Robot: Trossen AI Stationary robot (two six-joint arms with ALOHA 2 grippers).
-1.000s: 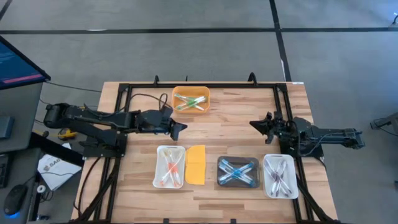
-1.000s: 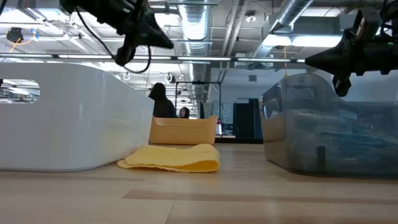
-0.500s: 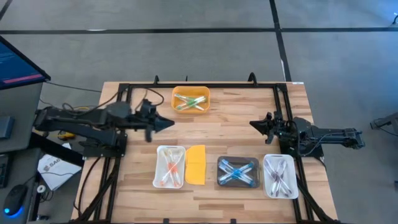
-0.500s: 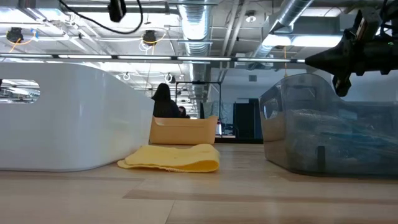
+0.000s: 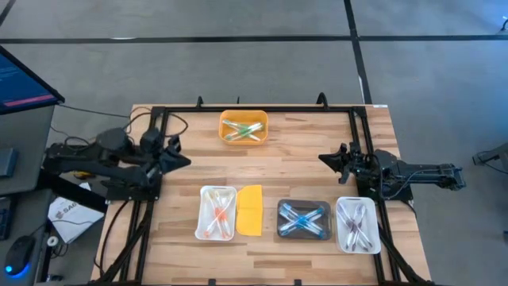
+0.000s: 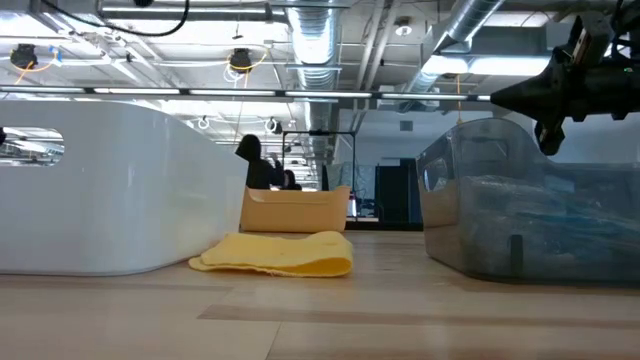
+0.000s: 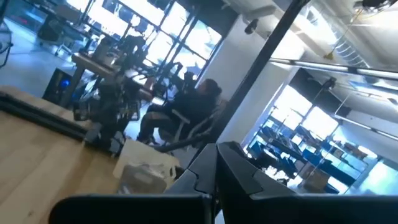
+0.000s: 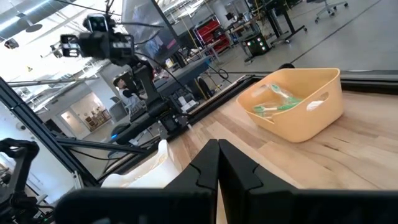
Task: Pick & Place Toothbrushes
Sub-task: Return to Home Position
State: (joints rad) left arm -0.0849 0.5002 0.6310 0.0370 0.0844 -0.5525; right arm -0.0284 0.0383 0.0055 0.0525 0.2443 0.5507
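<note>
The toothbrushes lie sorted in trays. Green ones [image 5: 243,129] are in the orange tray [image 5: 244,117] at the far middle. Pink and orange ones [image 5: 218,213] fill a white tray [image 5: 203,213]. Blue ones [image 5: 303,219] cross in a dark tray [image 5: 304,206]. Pale ones [image 5: 356,225] lie in a white tray [image 5: 356,201]. My left gripper [image 5: 186,161] is shut and empty, drawn back over the table's left side. My right gripper [image 5: 322,157] is shut and empty at the right side, pointing level toward the left.
A flat yellow-orange cloth [image 5: 250,210] lies between the white tray and the dark tray. A black frame [image 5: 254,109] runs around the table's top. Bare wood lies in the middle between the two grippers. People sit in the room beyond [image 6: 258,165].
My left gripper has pulled back from near the orange tray toward the table's left edge, rising and tipping up from a downward slant to about level; it has left the low view. It has stayed shut and empty.
</note>
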